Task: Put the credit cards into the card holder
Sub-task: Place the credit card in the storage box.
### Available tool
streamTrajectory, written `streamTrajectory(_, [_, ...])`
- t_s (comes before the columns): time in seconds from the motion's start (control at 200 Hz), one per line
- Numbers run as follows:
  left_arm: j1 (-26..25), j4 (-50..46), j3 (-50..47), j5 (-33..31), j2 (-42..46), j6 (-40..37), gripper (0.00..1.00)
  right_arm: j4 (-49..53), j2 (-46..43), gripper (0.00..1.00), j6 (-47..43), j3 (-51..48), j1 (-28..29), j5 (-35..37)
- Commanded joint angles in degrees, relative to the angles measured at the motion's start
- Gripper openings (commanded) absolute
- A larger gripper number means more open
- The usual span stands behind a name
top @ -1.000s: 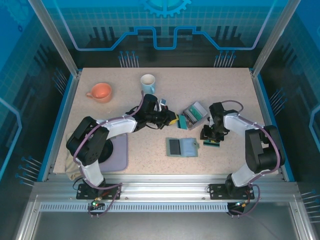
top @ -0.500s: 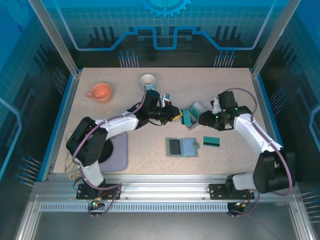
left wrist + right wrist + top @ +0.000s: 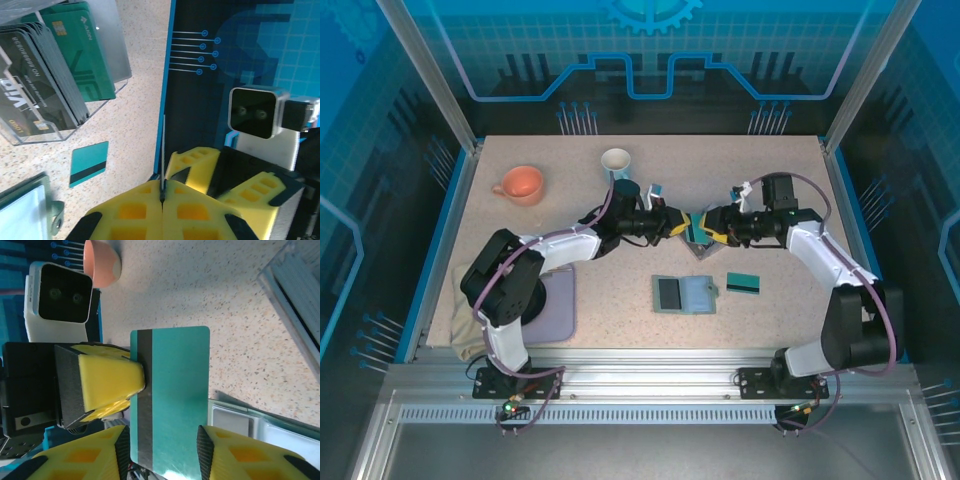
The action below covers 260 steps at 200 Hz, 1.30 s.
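Note:
My left gripper point(image 3: 672, 226) is shut on a teal credit card point(image 3: 175, 370) with a dark stripe, seen edge-on point(image 3: 163, 150) in the left wrist view. My right gripper point(image 3: 712, 226) faces it head-on, its pads lying against the card's two long edges point(image 3: 162, 450). The left fingers point(image 3: 107, 380) pinch the stripe side. Another teal card point(image 3: 743, 283) lies flat on the table. The sage card holder point(image 3: 683, 294) lies open just left of it. More dark and teal cards point(image 3: 82, 55) stand in a clear box point(image 3: 117, 50).
An orange mug point(image 3: 520, 184) and a white mug point(image 3: 616, 160) stand at the back left. A purple mat point(image 3: 558, 305) lies beside the left arm's base. The blue rim point(image 3: 855, 240) bounds the table on the right.
The right arm left a teal card on the table, then swung up and left to meet the left gripper. The left gripper edged right with its card.

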State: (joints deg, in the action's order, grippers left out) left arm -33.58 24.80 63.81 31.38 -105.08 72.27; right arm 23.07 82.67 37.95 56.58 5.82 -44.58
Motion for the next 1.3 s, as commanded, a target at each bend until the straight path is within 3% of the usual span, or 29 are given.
streamTrajectory(0.0, [0.0, 4.2, 1.1, 1.7, -0.6, 2.2, 0.0, -1.7, 1.0, 0.4, 1.0, -0.1, -1.0, -4.2])
streamTrajectory(0.215, [0.0, 5.0, 0.8, 1.3, -0.2, 2.5, 0.0, -0.7, 1.0, 0.43, 1.2, -0.6, -2.6, -0.3])
streamTrajectory(0.455, [0.0, 5.1, 1.1, 1.6, -0.5, 2.6, 0.0, -1.8, 3.0, 0.45, 1.1, -0.1, -3.0, -2.1])
streamTrajectory(0.535, [0.1, 5.0, 1.2, 1.7, -0.7, 2.6, 0.0, -4.3, 3.5, 0.39, 2.0, -0.2, -3.0, -4.6])
streamTrajectory(0.6, [0.0, 5.5, 1.3, 1.8, -1.1, 2.9, 0.0, -6.0, 4.4, 0.25, 2.5, 0.0, -2.9, -7.7])
streamTrajectory(0.71, [0.0, 5.5, 1.5, 1.8, -1.6, 3.2, 0.04, -3.9, 4.9, 0.12, 0.3, 1.4, -3.1, -7.5])
streamTrajectory(0.85, [0.0, 2.5, 1.7, 1.1, -2.1, 2.1, 0.24, -0.4, 4.7, 0.02, -4.5, 3.8, -3.7, -5.0])
streamTrajectory(0.915, [0.1, 0.4, 1.7, 0.5, -2.1, 1.4, 0.34, 2.0, 4.7, 0.0, -7.5, 5.4, -3.6, -2.3])
streamTrajectory(0.995, [0.3, -3.4, 1.8, -0.8, -1.8, -0.1, 0.56, 3.8, 5.1, 0.0, -10.8, 7.2, -3.7, 1.6])
streamTrajectory(1.09, [0.4, -13.2, 2.5, -4.0, -0.6, -3.8, 0.6, 9.4, 5.9, 0.0, -17.9, 10.7, -2.0, 12.7])
streamTrajectory(1.205, [0.6, -19.3, 1.6, -7.8, 1.3, -6.2, 0.62, 16.2, 8.7, 0.0, -29.8, 16.4, 3.7, 32.9])
streamTrajectory(1.296, [0.9, -20.8, 0.5, -9.1, 2.4, -7.0, 0.62, 18.0, 11.8, 0.0, -36.4, 19.8, 7.2, 39.1])
